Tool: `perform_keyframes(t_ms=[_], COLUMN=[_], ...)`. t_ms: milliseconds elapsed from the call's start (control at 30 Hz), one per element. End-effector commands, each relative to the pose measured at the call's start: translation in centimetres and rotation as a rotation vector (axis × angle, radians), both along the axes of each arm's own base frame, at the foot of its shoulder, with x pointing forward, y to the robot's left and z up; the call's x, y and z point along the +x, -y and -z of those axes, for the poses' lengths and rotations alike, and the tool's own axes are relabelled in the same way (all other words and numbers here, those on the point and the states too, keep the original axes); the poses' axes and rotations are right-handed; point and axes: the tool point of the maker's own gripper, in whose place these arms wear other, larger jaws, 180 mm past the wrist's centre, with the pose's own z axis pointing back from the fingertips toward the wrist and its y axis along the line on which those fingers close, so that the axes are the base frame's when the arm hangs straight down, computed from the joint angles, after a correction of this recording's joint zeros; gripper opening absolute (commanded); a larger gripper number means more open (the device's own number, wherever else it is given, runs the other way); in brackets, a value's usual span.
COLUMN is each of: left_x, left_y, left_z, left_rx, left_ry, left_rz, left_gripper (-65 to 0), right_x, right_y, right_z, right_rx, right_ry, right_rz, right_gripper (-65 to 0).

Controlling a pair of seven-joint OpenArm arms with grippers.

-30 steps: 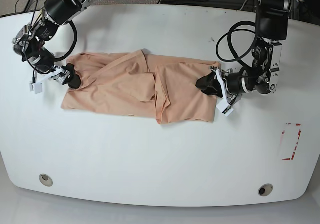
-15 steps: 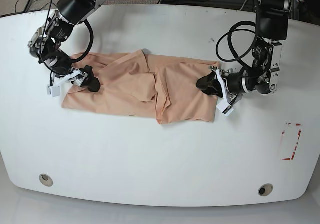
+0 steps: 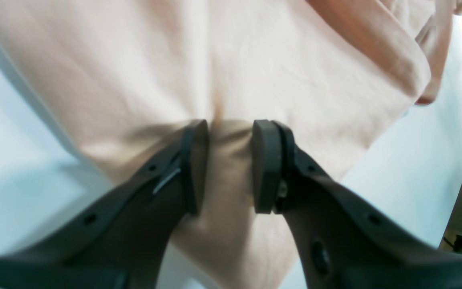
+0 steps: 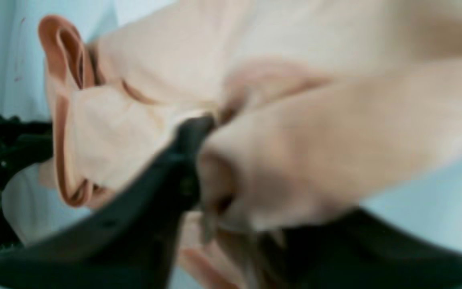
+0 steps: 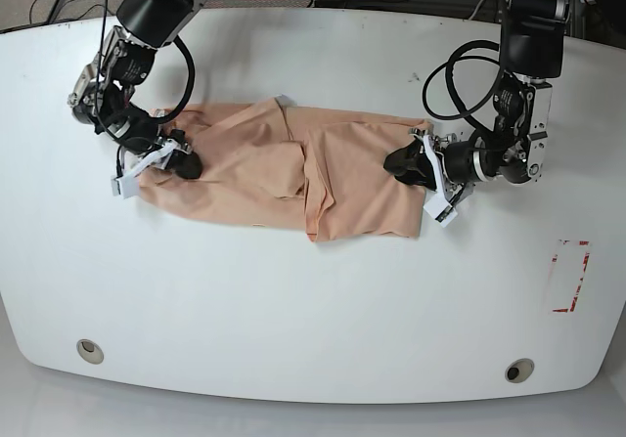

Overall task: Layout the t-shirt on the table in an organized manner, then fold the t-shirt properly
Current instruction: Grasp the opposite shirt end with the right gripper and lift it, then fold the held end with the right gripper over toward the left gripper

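Both grippers sit on the shirt (image 5: pixel 293 168), one at each end of it.

Right gripper (image 5: pixel 182 163) pinches a bunched fold at its end; in its wrist view cloth wraps over the fingers (image 4: pixel 191 132). Left gripper (image 3: pixel 229 166) pinches the opposite edge with jaws mostly shut, cloth between the pads (image 3: pixel 197 160) and ahead of them. Under both, the shirt lies crumpled lengthwise across the table (image 5: pixel 313 300), whose red tape (image 5: pixel 570 276) is well off in front of the left arm.
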Motion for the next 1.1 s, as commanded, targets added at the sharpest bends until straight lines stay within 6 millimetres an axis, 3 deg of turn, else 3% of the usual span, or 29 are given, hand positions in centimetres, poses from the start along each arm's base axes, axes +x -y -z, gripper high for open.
perform_keyframes(t_ms=[0, 400, 567, 667, 867, 1067], left_x=[-2.1, -2.9, -3.1, -3.3, -3.3, -3.6], left_y=[-2.9, -2.9, -3.1, -3.2, -3.1, -3.2], left_z=[2.9, 3.4, 3.6, 3.7, 3.7, 4.0], left_rx=[0.187, 0.192, 0.209, 0.220, 0.220, 0.222], left_ry=[-0.100, -0.117, -0.135, -0.147, -0.147, -0.158], left_rz=[0.027, 0.032, 0.042, 0.050, 0.052, 0.050], left_gripper=[-47.4, -47.4, -47.4, -47.4, -47.4, -47.4], right_x=[1.9, 3.3, 3.5, 3.6, 3.4, 3.2], right_y=[0.4, -1.6, -3.4, -5.9, -11.2, -14.7], right_z=[-2.1, -2.9, -3.9, -5.0, -9.2, -10.2], right_rx=[-0.004, -0.108, -0.149, -0.156, -0.123, -0.076], right_ry=[0.090, 0.078, 0.097, 0.131, 0.268, 0.302], right_rz=[0.012, -0.124, -0.144, -0.191, -0.266, -0.321], right_gripper=[-62.5, -63.4, -63.4, -63.4, -63.4, -63.4])
